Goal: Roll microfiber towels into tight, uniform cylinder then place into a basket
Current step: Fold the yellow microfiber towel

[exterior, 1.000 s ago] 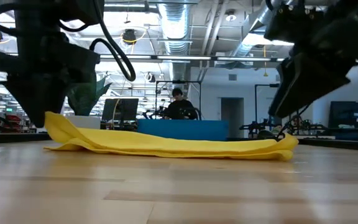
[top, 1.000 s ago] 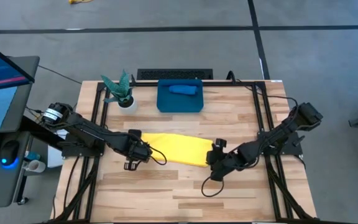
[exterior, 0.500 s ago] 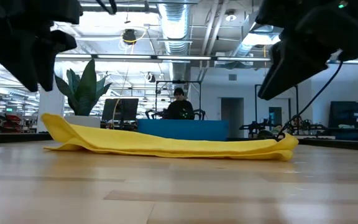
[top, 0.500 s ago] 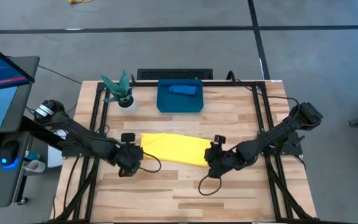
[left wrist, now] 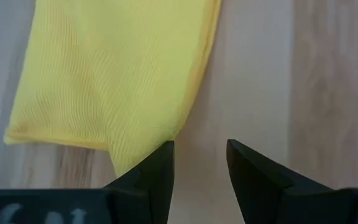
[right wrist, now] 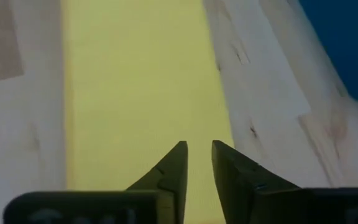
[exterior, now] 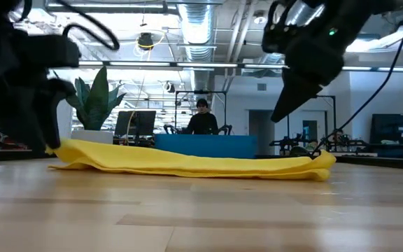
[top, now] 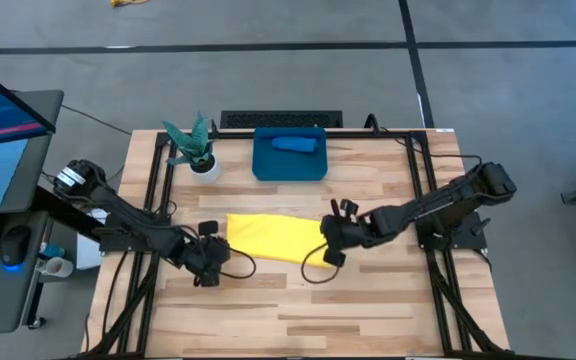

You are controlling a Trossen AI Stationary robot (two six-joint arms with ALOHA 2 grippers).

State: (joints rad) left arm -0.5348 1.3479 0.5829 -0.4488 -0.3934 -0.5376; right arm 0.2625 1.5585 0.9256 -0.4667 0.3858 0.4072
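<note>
The yellow towel (top: 268,238) lies flat and folded into a long strip on the table's middle. The basket (top: 264,165) stands at the far edge with a rolled blue towel (top: 296,143) inside. My left gripper (left wrist: 199,155) is open at the strip's left near corner (left wrist: 126,155), low by the table. My right gripper (right wrist: 197,158) hangs well above the strip's right end (exterior: 313,164), fingers open only by a narrow gap with nothing between them. My left gripper slants down at the yellow towel's left near corner (left wrist: 135,163). One finger (left wrist: 157,171) stands right at that corner's edge and the other over bare wood. Whether the finger touches the cloth, I cannot tell.
A small white pot with a green plant (top: 196,150) stands left of the basket. Black frame rails (top: 153,180) run along the table's left and right sides. Bare wood (top: 288,310) stretches from the towel to the near edge.
My left gripper has moved toward the table's near-left and come down to the towel's left near corner. My right gripper has swung toward the table's left and far edge and now hangs over the towel's right end. The towel has stayed where it was.
</note>
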